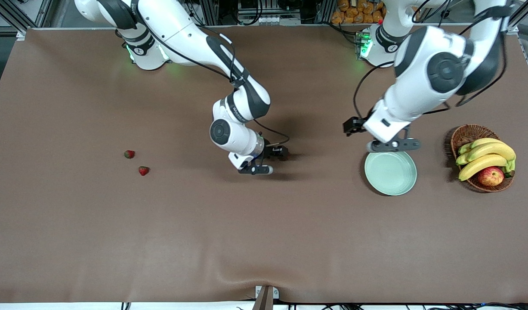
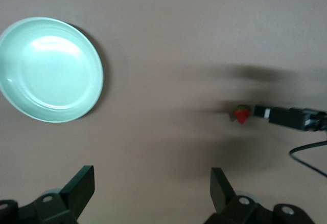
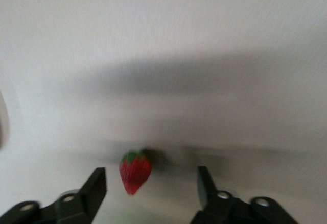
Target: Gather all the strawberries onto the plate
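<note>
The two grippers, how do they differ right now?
The right gripper is low over the middle of the table with a strawberry between its open fingers; the left gripper has nothing between its fingers. The left gripper hangs at the plate's rim, while the right gripper is well away from the plate. Both are open.

No readable text, label or number anywhere.
</note>
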Action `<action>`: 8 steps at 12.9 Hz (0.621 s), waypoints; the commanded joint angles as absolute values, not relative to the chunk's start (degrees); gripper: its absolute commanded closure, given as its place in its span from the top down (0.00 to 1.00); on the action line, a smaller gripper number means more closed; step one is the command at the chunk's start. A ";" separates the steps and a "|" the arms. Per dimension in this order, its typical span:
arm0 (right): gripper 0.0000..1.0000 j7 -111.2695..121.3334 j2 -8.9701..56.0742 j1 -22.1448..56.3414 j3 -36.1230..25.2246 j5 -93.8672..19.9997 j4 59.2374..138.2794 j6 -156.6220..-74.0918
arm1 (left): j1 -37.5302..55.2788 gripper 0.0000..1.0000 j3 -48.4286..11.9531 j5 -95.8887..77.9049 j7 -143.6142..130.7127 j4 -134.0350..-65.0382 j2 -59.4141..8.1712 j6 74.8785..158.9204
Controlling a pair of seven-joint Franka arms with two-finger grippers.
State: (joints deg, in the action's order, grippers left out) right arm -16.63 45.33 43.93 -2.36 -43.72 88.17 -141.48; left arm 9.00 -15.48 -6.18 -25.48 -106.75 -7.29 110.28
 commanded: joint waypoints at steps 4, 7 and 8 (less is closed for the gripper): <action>1.00 -16.35 38.69 31.24 -3.34 -40.10 92.89 -131.34 | 17.39 1.00 -16.00 -6.33 -43.30 -106.44 -16.59 122.93; 1.00 -16.43 35.17 21.91 -3.69 -27.82 93.60 -119.48 | 20.74 1.00 -15.91 -4.32 -52.63 -106.26 -21.78 129.10; 1.00 -16.44 34.46 19.54 -3.95 -23.34 93.60 -115.96 | 20.83 1.00 -15.91 -3.26 -54.21 -106.26 -23.36 130.33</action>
